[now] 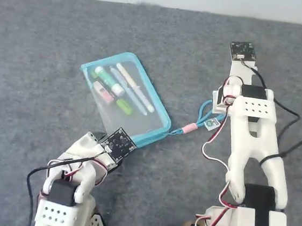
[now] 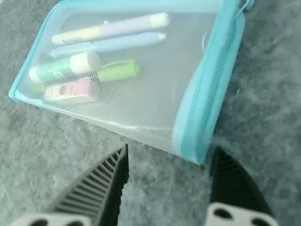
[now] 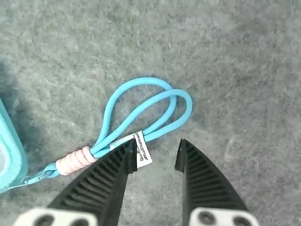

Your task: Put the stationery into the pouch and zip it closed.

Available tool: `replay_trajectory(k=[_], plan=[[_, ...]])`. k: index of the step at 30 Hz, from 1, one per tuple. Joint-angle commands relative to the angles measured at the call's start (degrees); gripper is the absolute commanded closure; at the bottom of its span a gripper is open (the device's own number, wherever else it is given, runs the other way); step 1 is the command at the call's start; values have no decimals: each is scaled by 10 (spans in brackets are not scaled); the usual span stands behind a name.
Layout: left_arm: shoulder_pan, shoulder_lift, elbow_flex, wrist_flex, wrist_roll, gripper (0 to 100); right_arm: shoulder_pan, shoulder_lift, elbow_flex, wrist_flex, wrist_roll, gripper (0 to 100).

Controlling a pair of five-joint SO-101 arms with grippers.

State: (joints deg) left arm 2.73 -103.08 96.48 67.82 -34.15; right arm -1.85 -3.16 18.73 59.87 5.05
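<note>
A clear pouch with turquoise trim lies on the grey carpet, and pens, highlighters and an eraser lie inside it. In the left wrist view the pouch lies just beyond my open left gripper, whose fingers hover near its zipper corner. The left gripper sits at the pouch's near edge in the high view. A blue cord loop with a pink bead and white tag trails from the zipper. My right gripper stands open just above the cord and touches nothing. In the high view the cord lies beside the right arm.
Grey carpet covers the whole work area. Both arm bases stand at the near edge, the right arm stretching away from the front edge beside the cord.
</note>
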Motion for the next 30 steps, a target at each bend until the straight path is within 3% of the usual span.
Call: replay_trajectory(k=[1, 7, 12, 17, 30], plan=[[3, -11, -23, 5, -5, 731, -3, -38, -4, -12, 11, 854], [-3, 66, -36, -11, -40, 728, -21, -18, -5, -12, 11, 854], [3, 219, -157, -25, -47, 728, -33, 6, -9, -13, 11, 854], [2, 361, -233, -100, -45, 731, -29, 5, -9, -13, 11, 854], [62, 475, -156, -265, -47, 754, -31, 9, -7, -25, 11, 854]])
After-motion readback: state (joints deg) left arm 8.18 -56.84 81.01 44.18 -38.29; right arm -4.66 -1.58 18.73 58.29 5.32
